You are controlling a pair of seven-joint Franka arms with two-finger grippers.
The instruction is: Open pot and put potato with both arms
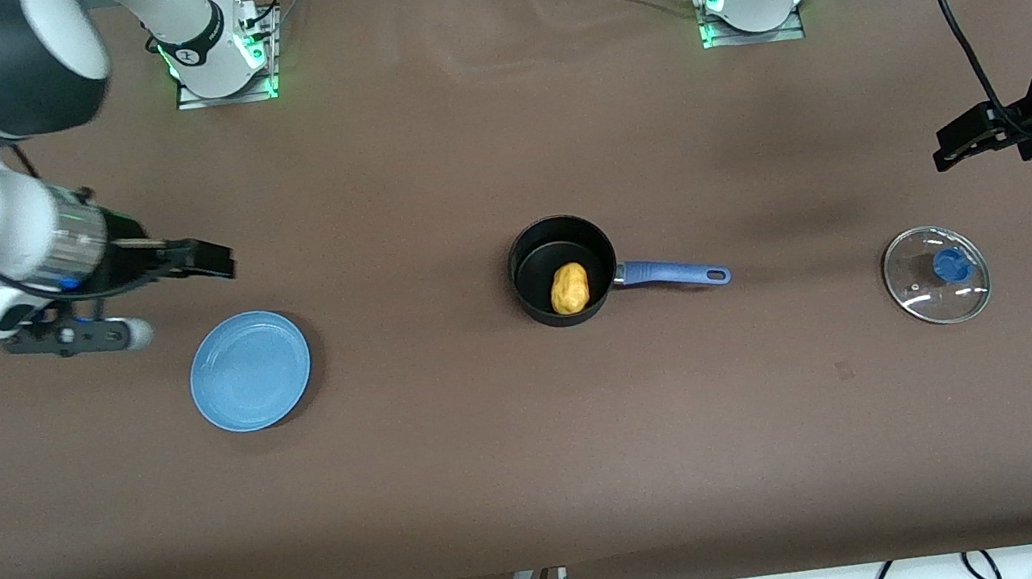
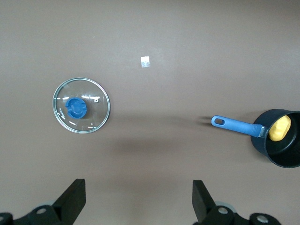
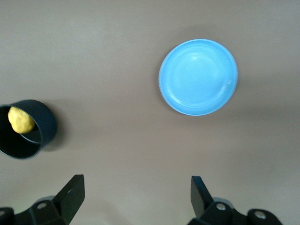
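The black pot (image 1: 563, 270) stands uncovered mid-table, its blue handle (image 1: 671, 274) pointing toward the left arm's end. The yellow potato (image 1: 569, 288) lies inside it. The glass lid (image 1: 936, 275) with its blue knob lies flat on the table toward the left arm's end. My left gripper (image 1: 955, 143) is open and empty, up in the air over bare table by the lid. My right gripper (image 1: 204, 259) is open and empty, up over bare table by the plate. The left wrist view shows the lid (image 2: 81, 112), the pot (image 2: 279, 144) and the potato (image 2: 280, 128); the right wrist view shows the pot (image 3: 26, 128) and the potato (image 3: 21, 120).
A flat light-blue plate (image 1: 250, 370) lies toward the right arm's end, also in the right wrist view (image 3: 198, 77). A small white tag (image 2: 145, 62) lies on the brown cloth. Black cables hang at the left arm's end.
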